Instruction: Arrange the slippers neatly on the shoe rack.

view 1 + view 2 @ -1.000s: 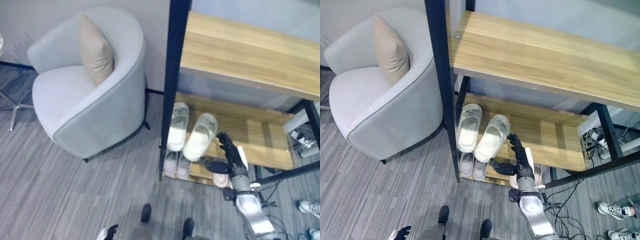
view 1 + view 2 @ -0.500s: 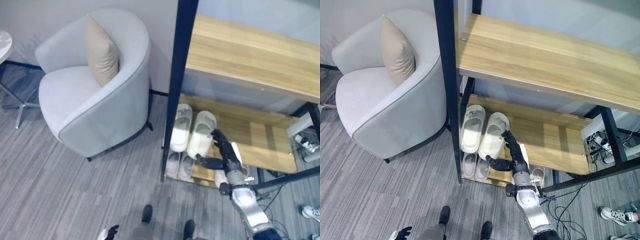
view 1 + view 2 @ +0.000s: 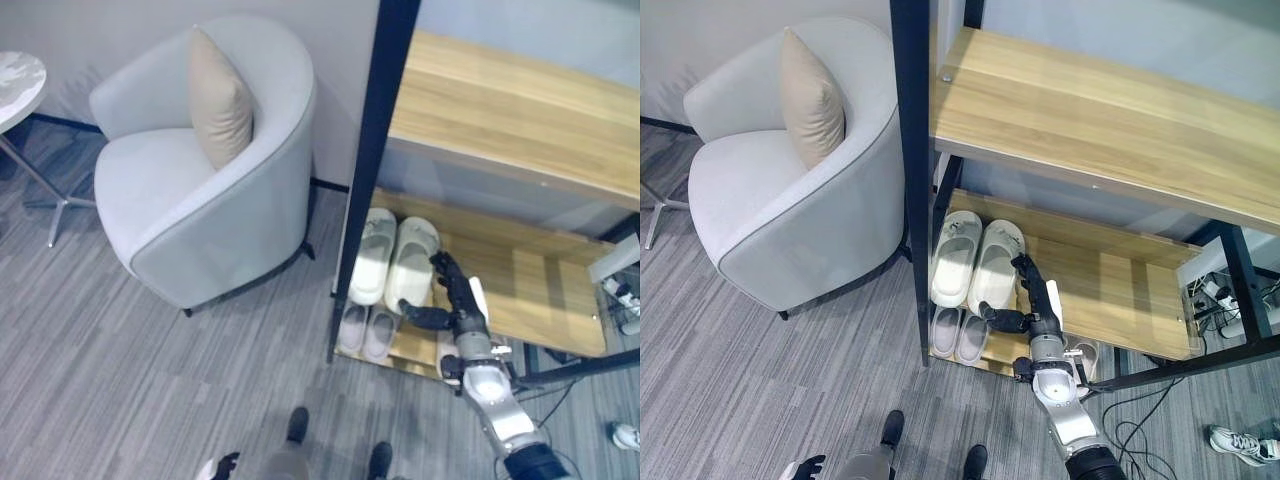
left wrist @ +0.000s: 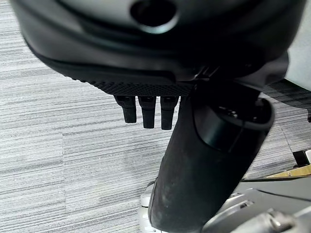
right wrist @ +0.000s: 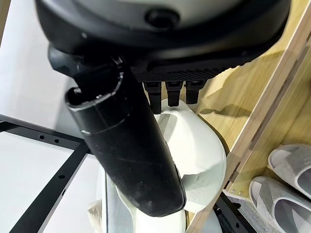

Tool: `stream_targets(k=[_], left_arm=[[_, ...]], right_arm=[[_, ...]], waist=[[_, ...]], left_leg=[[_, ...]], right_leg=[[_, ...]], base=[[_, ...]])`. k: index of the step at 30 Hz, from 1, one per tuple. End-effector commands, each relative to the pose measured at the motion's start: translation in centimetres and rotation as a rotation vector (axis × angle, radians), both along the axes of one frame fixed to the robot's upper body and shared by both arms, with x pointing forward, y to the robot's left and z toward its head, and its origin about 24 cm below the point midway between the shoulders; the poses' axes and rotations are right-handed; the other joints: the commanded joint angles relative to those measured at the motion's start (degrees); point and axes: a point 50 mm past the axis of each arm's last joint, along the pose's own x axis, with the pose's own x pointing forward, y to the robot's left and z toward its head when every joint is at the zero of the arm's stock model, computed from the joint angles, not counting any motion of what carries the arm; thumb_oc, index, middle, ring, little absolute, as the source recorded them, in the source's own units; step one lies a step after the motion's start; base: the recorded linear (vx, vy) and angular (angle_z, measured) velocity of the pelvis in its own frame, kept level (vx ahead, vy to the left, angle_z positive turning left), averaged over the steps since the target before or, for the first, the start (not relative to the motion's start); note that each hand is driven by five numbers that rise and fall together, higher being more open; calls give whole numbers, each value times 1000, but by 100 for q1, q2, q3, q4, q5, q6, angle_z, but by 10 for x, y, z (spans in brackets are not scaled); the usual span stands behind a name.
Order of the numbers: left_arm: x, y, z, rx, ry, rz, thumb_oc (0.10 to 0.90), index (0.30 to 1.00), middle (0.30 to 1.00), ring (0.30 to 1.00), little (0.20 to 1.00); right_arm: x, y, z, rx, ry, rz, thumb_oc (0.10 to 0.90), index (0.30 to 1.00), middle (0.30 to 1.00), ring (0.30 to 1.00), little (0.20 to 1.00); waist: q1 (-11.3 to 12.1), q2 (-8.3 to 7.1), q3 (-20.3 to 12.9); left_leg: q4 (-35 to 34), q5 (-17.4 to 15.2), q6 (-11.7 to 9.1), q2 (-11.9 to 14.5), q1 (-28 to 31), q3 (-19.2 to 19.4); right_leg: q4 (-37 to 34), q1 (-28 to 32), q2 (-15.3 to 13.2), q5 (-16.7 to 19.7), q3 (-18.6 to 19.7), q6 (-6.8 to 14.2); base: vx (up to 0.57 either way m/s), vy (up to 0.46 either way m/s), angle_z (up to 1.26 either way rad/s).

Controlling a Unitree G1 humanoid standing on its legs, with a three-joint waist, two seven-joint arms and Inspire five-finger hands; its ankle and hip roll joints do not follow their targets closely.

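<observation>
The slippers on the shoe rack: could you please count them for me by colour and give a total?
White slippers: 2
Grey slippers: 2
Pale pink slipper: 1, partly hidden, so there may be more
Total: 5 slippers in sight

Slippers on the shoe rack [image 3: 1070, 115], counted: two white slippers [image 3: 978, 262] on the middle shelf; two grey slippers [image 3: 958, 334] on the bottom shelf; one further pale slipper [image 3: 1083, 355] (partly hidden). Other items: one armchair [image 3: 790, 195], one cushion [image 3: 812, 97], one round table [image 3: 18, 85].
</observation>
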Motion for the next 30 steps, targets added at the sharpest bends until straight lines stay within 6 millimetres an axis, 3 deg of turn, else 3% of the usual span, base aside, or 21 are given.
stream_targets(k=[1, 11, 21, 30], left_arm=[[-7, -12, -5, -15, 34, -41, 800, 900, 900, 900, 900], [-10, -13, -5, -8, 17, -9, 800, 900, 900, 900, 900], [-15, -23, -7, -39, 25, -16, 800, 900, 900, 900, 900], [-21, -30, -10, -74, 57, -1, 800, 900, 900, 900, 900]], right_arm=[[21, -8, 57, -73, -260, 2, 800, 900, 900, 900, 900], [-10, -29, 62, -150, -332, -100, 800, 900, 900, 900, 900], [-20, -29, 80, -217, -425, -85, 800, 900, 900, 900, 900], [-47, -40, 52, -218, -273, -66, 800, 900, 900, 900, 900]], waist=[[142, 93, -96], [-61, 150, -293], [-175, 238, -484], [-457, 355, -699]], left_leg=[[0, -1033, 231, -73, 573, -265], [9, -1085, 216, -34, 723, -214], [11, -1073, 186, 21, 806, -119], [3, -1007, 162, 37, 875, -7]], right_leg=[[366, -2, -152, -542, 69, 220], [406, 111, -115, -625, 92, 204], [384, 183, -65, -644, 151, 173], [436, 216, -13, -683, 176, 140]], base=[[0, 0, 0], [-1, -6, 0], [-25, -21, -6], [-76, -32, -3]])
